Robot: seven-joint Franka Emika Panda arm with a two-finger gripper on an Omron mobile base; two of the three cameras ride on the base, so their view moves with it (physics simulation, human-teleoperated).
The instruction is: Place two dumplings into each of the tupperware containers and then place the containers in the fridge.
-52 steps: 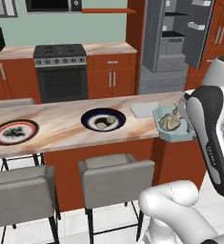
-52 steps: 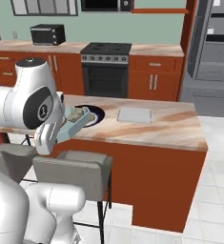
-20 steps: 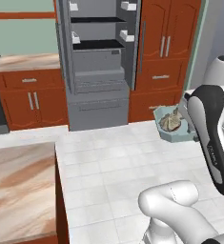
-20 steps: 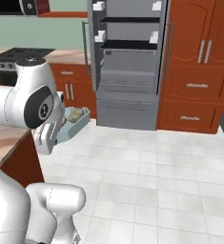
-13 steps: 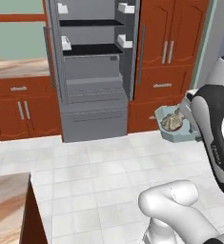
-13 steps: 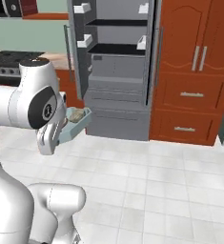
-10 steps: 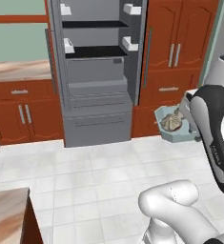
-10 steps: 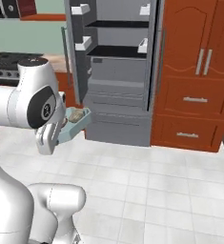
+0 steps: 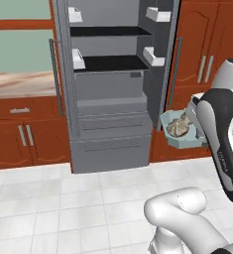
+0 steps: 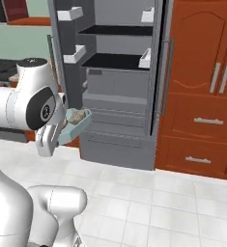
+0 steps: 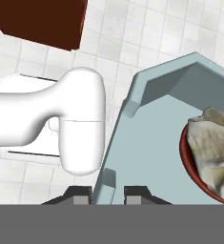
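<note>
Right now my dark two-finger pincer [image 11: 104, 194] is clamped on the rim of the pale blue shallow many-sided tupperware tub [image 11: 151, 157], one fingertip on each side of its wall; I hold the tub in the air beside my white arm, above the pale tiled floor [image 9: 63, 208]; beige pleated dumplings [image 9: 177, 126] sit inside it; the tall grey metal fridge [image 9: 110, 84] stands ahead with its doors open and its black shelves bare, between red-brown wooden cabinets [image 10: 202, 87].
</note>
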